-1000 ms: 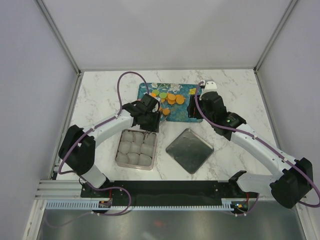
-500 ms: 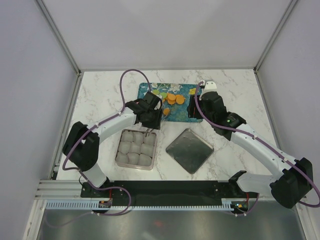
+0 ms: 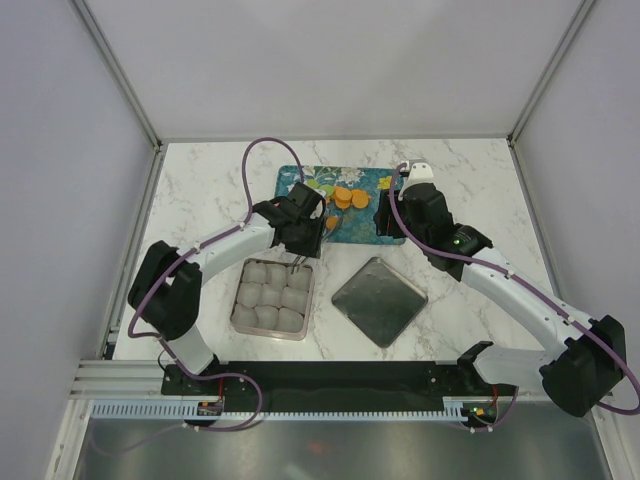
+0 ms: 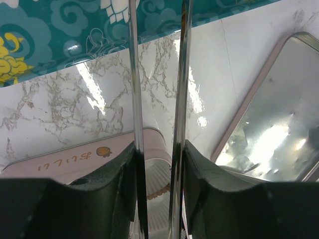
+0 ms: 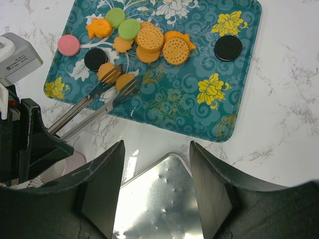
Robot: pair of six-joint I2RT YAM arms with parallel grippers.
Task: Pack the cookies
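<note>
Here, top view: marble table, both arms reaching toward its far middle.
Tray: teal patterned tray by the middle of the table's far edge.
Cookies: the cookies lie clustered in the tray's far half, mostly orange.
Tin: open tin toward the table's near-left corner, filled with white paper cups.
Lid: silver square lid just right of the tin, set cornerwise.
Left gripper: the left gripper hangs over the tray's near-left corner.
Right gripper: the right gripper hangs over the tray's near-right corner.

Left wrist view: looking along the tool toward the tray.
Tongs: two metal arms of the tongs run out between the fingers, with a narrow gap between them; their tips are out of frame.
Grip: fingers pressed against the outside of both arms, clamping the tongs.
Below: the tin's far rim and one paper cup.

Right wrist view: tray seen whole.
Right gripper jaws: wide apart, nothing between them, above the tray's near edge and the lid's far corner.
Tong tips: forked ends rest at two orange cookies near the tray's near-left edge; whether one is pinched cannot be told.
Cookie spread: all on the tray, with pink and black at its left, green at the far edge and one black toward the far-right corner.
</note>
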